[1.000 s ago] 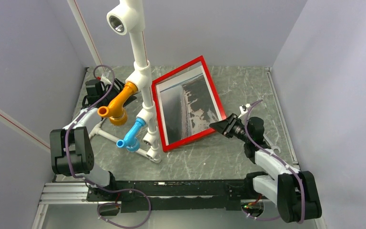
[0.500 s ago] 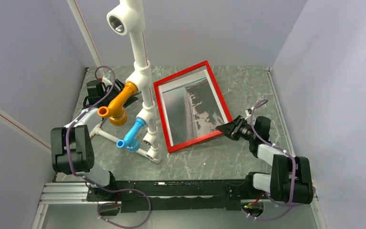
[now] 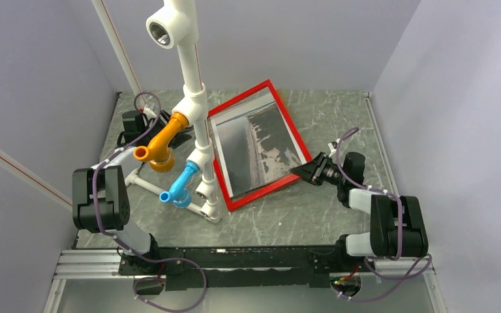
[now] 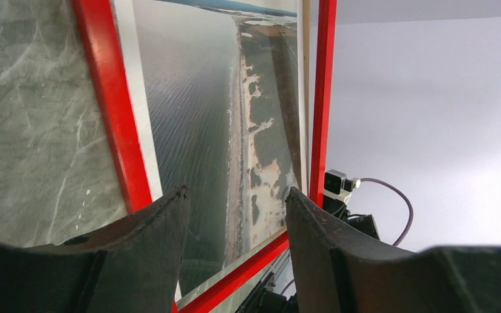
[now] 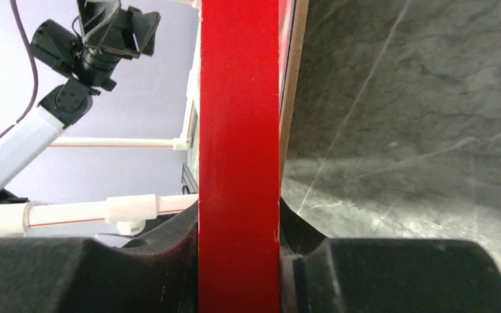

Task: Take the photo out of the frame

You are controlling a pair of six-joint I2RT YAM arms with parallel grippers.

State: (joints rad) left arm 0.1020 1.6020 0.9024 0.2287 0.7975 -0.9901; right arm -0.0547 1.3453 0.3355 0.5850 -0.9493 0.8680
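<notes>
The right wrist view and the top external view show the right fingers (image 5: 303, 244) clenched on the thin bright red rectangular picture frame (image 3: 256, 189), tilted over the grey marbled table (image 3: 339, 117). The left wrist view shows the left fingers (image 4: 150, 241) spread and empty, facing the grey landscape photo (image 4: 202, 130) inside the frame.

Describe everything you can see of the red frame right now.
The frame is a thin, bright red rectangle, glossy, with a brown edge on its back. The photo sits inside it, facing up. It lies slanted on the table, seemingly tipped up on its right side, where the right hand is shut on its rim. Its left side runs close by the white pipe stand; contact there is unclear.
</notes>
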